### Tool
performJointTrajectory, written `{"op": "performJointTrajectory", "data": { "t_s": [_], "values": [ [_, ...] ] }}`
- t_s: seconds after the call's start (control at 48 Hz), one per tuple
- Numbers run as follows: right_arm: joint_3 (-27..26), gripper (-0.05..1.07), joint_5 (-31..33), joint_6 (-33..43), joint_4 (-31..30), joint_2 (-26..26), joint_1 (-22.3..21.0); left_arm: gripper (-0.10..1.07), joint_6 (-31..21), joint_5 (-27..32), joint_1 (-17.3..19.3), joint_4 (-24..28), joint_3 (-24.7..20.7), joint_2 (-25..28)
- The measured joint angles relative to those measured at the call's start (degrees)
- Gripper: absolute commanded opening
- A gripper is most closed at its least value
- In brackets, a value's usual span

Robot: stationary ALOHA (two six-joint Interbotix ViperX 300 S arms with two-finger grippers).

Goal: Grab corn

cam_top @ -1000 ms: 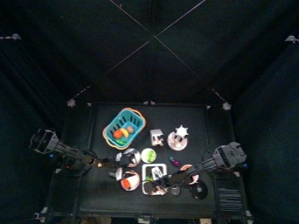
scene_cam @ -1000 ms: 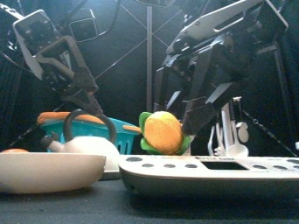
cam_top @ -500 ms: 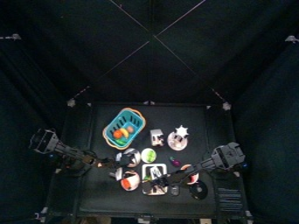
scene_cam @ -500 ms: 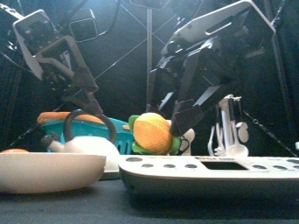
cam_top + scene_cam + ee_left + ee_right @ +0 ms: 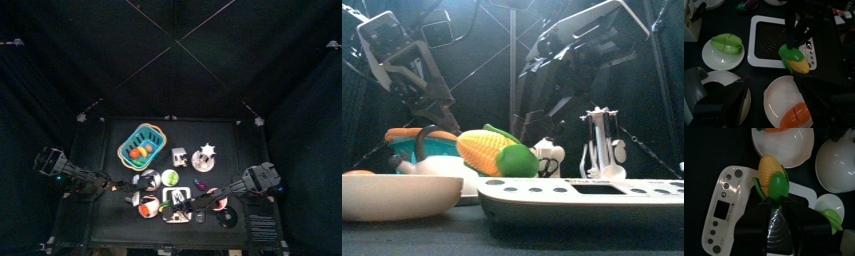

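The white toy cooktop (image 5: 725, 203) lies flat at the table's front, a white bowl (image 5: 789, 100) with an orange piece beside it. Above the cooktop the right gripper (image 5: 775, 198) pinches the corn (image 5: 771, 174) by its green husk end, the yellow cob tilted over the cooktop's plate. The left gripper (image 5: 724, 107) hovers beside the cooktop; its jaws stand wide open.

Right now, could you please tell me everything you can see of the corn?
The corn is a small toy cob, glossy like plastic, with a yellow-orange kernelled body and green husk leaves at one end. The right gripper clasps its husk end. In the front view it tilts, husk end lower, behind the bowl and cooktop. From the wrist views it lies over the cooktop's edge.
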Motion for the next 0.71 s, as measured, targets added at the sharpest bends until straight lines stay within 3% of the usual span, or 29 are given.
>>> {"op": "performJointTrajectory", "data": {
  "t_s": [0.333, 0.5, 0.708],
  "values": [
    [0.35, 0.66, 3.08, 0.0, 0.0, -1.85, -0.26, 1.01, 0.0, 0.0, 0.0, 0.0, 0.0, 0.0],
    [1.14, 0.8, 3.25, 0.18, 1.49, -5.27, -0.35, 1.01, 0.0, 0.0, 0.0, 0.0, 0.0, 0.0],
    [3.25, 0.97, -2.99, -0.62, 3.16, -6.5, -0.44, 1.01, 0.0, 0.0, 0.0, 0.0, 0.0, 0.0]
  ]
}}
